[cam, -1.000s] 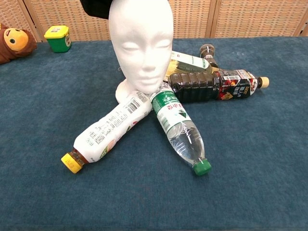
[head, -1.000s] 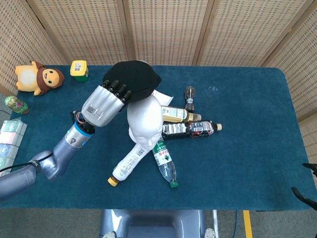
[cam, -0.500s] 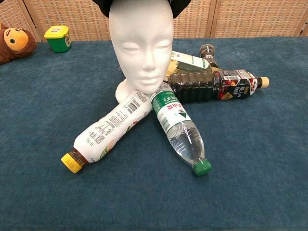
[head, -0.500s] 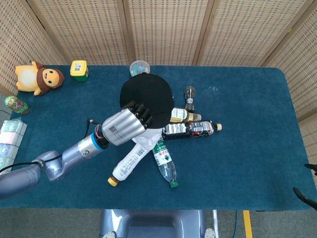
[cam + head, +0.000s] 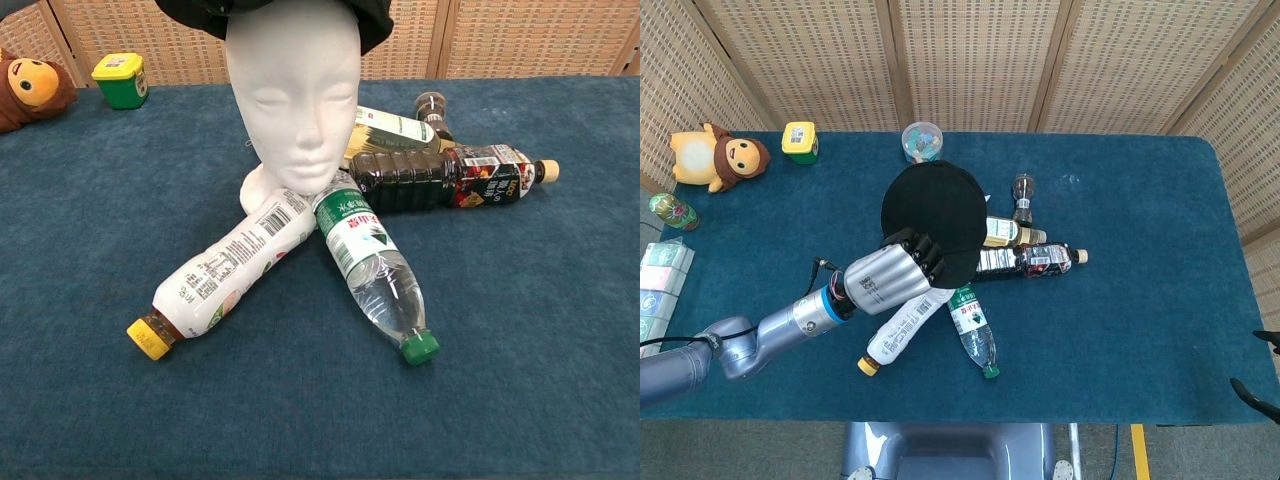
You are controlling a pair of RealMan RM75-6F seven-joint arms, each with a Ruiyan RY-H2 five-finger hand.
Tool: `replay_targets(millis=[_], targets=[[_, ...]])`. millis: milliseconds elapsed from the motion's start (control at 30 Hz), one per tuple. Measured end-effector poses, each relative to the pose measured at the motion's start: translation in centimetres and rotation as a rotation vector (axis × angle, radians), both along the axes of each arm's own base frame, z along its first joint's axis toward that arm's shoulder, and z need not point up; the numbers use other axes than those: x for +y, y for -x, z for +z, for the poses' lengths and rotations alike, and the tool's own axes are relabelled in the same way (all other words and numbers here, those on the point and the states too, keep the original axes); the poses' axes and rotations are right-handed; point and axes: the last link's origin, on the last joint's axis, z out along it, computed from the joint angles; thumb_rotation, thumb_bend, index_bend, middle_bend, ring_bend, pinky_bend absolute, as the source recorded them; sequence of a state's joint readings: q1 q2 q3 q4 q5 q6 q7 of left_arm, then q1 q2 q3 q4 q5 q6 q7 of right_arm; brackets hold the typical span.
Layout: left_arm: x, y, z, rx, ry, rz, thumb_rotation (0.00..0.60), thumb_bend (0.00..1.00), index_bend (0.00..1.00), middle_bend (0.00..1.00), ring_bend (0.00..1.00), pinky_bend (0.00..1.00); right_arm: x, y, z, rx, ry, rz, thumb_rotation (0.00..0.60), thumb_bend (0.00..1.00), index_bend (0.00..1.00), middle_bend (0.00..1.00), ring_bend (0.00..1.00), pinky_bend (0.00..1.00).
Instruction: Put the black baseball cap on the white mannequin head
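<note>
Left hand (image 5: 888, 281) fingers (image 5: 923, 250) clamp the brim of the black fabric baseball cap (image 5: 936, 213), seating its crown just beyond them over the white foam mannequin head (image 5: 292, 95); right hand open and idle.

The cap (image 5: 936, 212) sits on the mannequin head (image 5: 292, 92), with bottles lying before it (and to its right).
</note>
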State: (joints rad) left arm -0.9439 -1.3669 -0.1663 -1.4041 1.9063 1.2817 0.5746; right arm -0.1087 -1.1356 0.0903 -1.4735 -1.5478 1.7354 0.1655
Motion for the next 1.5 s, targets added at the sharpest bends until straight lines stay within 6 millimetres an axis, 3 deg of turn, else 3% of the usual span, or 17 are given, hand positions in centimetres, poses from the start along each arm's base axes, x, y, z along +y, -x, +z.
replay_targets(millis=[100,333,467,867,1233,1500], targets=[[-0.2,0.2,-0.2,0.012,0.002,0.013,0.600,0.46,0.71,0.59,0.51,0.76,0.1,0.0,0.1,0.001,0.002,-0.002,0.600,0.11,0.30,0.35,0.41,0.43],[-0.3,0.5,-0.2,0.050,-0.032,0.074,0.600,0.31,0.34,0.29,0.28,0.66,0.1,0.0,0.1,0.001,0.004,0.001,0.600,0.11,0.30,0.35,0.41,0.43],[-0.4,0.7,-0.1,0.089,-0.063,0.124,0.600,0.27,0.22,0.18,0.18,0.59,0.1,0.1,0.0,0.001,0.004,0.003,0.600,0.11,0.30,0.35,0.41,0.43],[-0.5,1.2,0.4,0.141,-0.108,0.249,0.600,0.25,0.11,0.11,0.08,0.46,0.1,0.0,0.0,0.001,0.004,0.004,0.600,0.11,0.30,0.35,0.41,0.43],[-1.0,1.7,1.5,0.070,-0.069,0.345,0.600,0.24,0.07,0.08,0.07,0.46,0.1,-0.1,0.1,0.003,0.006,0.011,0.600,0.11,0.29,0.35,0.41,0.43],[-2.4,2.5,2.0,0.065,-0.035,0.355,0.600,0.22,0.04,0.07,0.06,0.46,0.0,-0.2,0.1,0.003,0.004,0.018,0.600,0.11,0.29,0.35,0.41,0.43]])
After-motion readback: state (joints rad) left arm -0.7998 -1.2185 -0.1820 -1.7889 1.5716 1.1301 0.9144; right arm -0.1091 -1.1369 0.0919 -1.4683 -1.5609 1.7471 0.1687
